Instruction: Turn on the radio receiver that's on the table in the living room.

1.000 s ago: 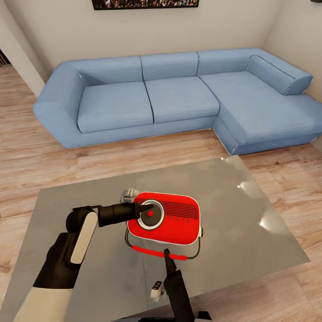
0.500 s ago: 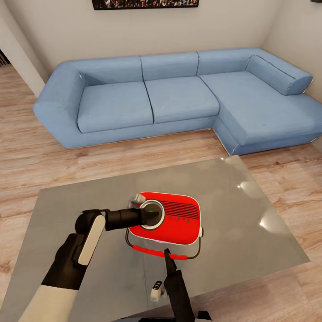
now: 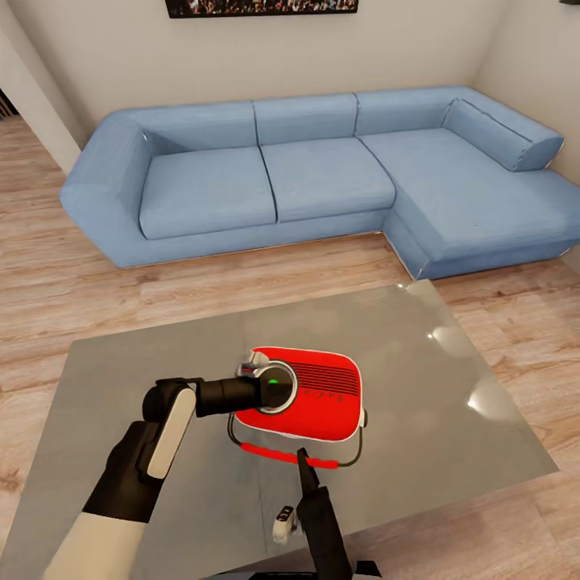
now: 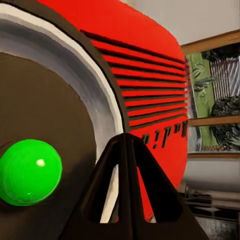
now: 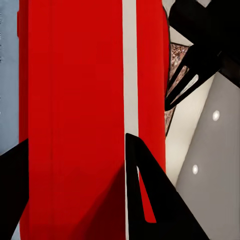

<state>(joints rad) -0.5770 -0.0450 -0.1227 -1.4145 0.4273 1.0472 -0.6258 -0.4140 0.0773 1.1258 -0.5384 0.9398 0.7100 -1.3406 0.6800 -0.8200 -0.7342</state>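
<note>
Left hand (image 3: 270, 388) pressed against round dial (image 3: 274, 385) at left end of radio (image 3: 310, 395); fingers (image 4: 131, 200) together in left wrist view, closed, nothing held. Green light (image 4: 29, 172) lit at dial centre, also seen green in head view. Radio held up by right hand above grey tabletop (image 3: 419, 387), grille slots (image 3: 326, 377) right of dial, white trim around edge, thin red-and-black handle (image 3: 282, 456) looping out on near side. Right hand (image 3: 302, 471) at radio, pointing at radio's near edge; in right wrist view two dark fingers (image 5: 150, 200) spread either side of red body, gripping it. Small white part (image 3: 282, 522) on right arm. Blue L-shaped sofa (image 3: 322, 173) beyond tabletop on wood floor (image 3: 48, 282), picture (image 3: 262, 6) on beige wall above.
</note>
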